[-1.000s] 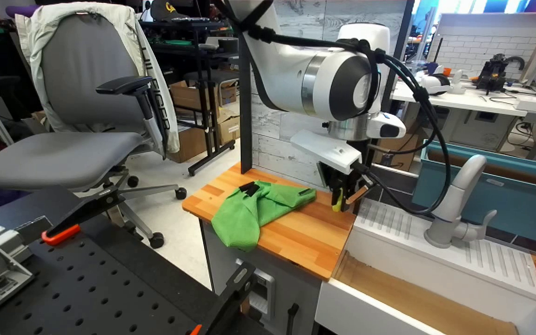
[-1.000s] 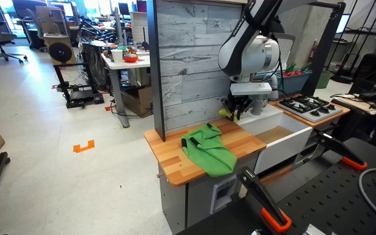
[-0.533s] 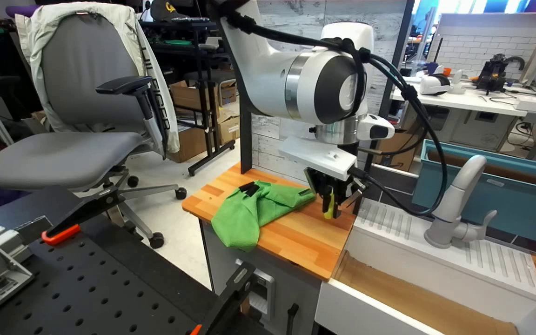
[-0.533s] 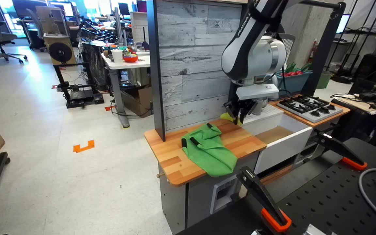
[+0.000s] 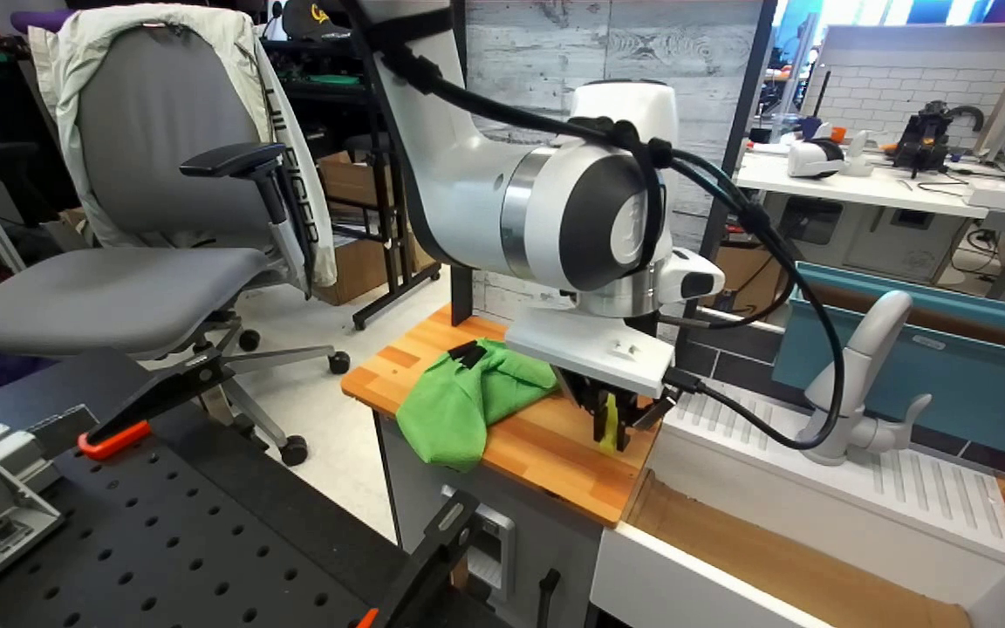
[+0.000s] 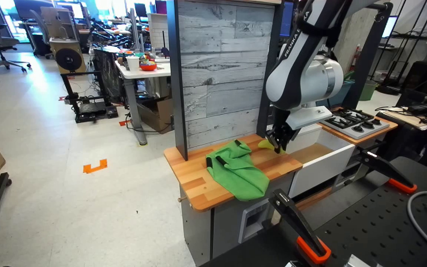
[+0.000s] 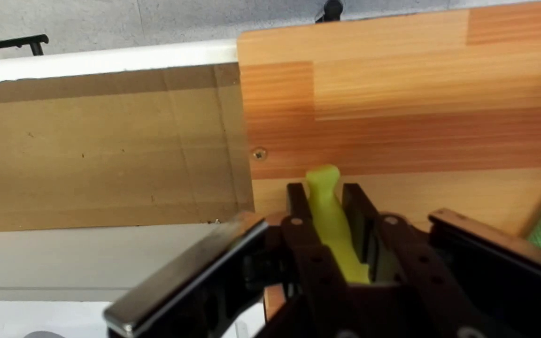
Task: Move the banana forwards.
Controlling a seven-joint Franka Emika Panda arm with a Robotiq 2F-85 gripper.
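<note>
- Fingers (image 7: pixel 360 213) are pinching the banana (image 7: pixel 330 220) from both sides, barely parted.
- It's being held over the worktop (image 5: pixel 555 445), just beside the sink (image 5: pixel 659 580); can't tell whether it's touching down.
- Green cloth (image 6: pixel 239 176) is lying farther from the sink.

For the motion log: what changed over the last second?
The gripper carried the banana away from the plank wall, toward the front edge of the worktop, seemingly lower too; already held at the start, nothing let go. Green cloth, sink and faucet stayed put.
</note>
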